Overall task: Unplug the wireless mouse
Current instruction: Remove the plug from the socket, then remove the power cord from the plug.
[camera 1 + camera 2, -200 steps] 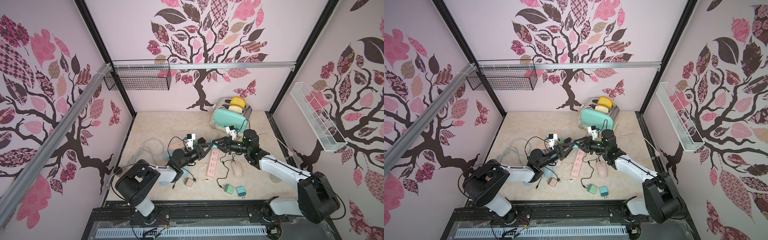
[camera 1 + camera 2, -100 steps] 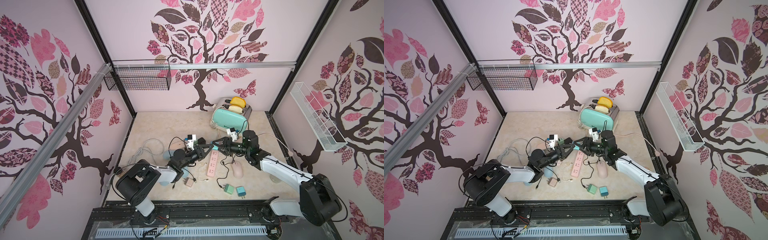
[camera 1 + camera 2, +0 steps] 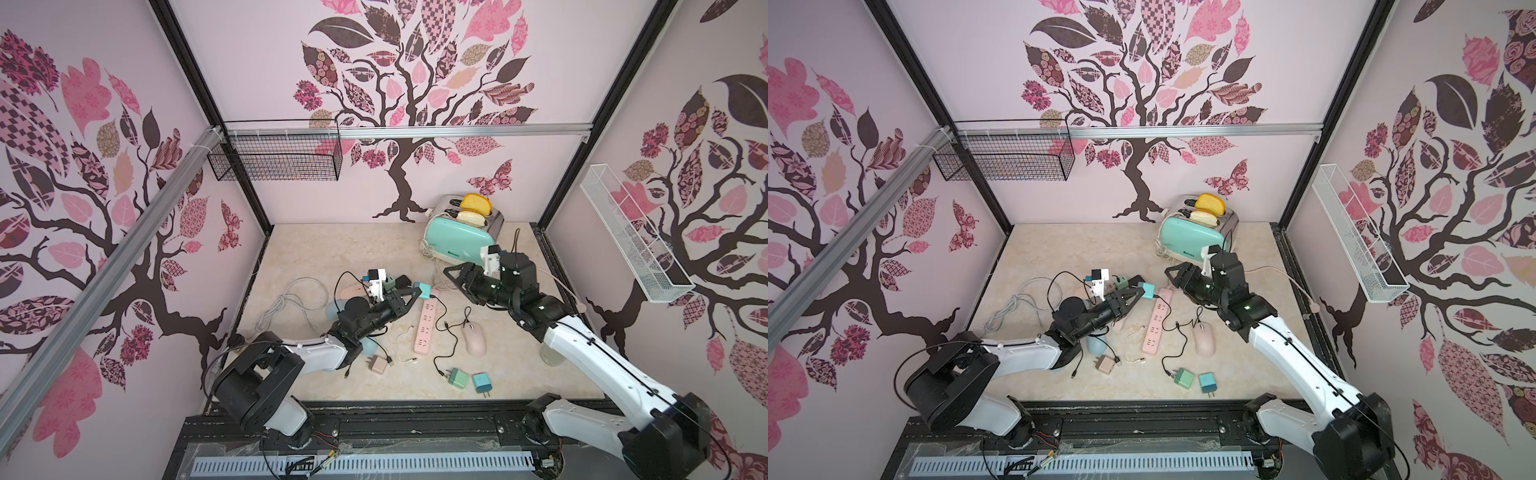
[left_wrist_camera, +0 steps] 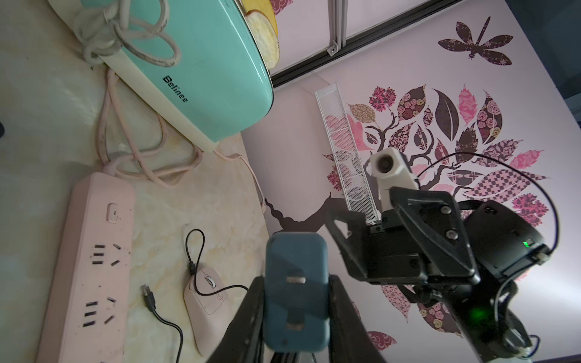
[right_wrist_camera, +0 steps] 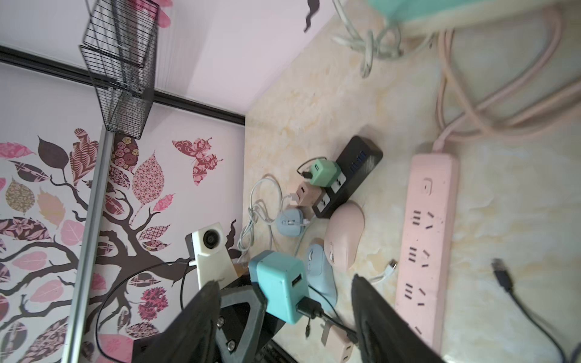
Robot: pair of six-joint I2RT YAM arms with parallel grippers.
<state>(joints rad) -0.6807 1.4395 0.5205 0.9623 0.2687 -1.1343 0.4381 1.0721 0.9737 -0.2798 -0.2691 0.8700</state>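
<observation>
Writing: "Belinee" on the mint toaster; nothing else legible.
Counts: two strips, the pink power strip and the black power strip; six cube chargers; four mice, two pink and two pale blue; two bread slices.
Wireless mouse: on the table, just beside the pink power strip; black cable running to the teal charger, plug seated.
Left gripper: clamped on the teal charger.
Right gripper: jaws apart, empty.
Since a second ago: right gripper backed off from the teal charger toward the toaster, jaws wider.
</observation>
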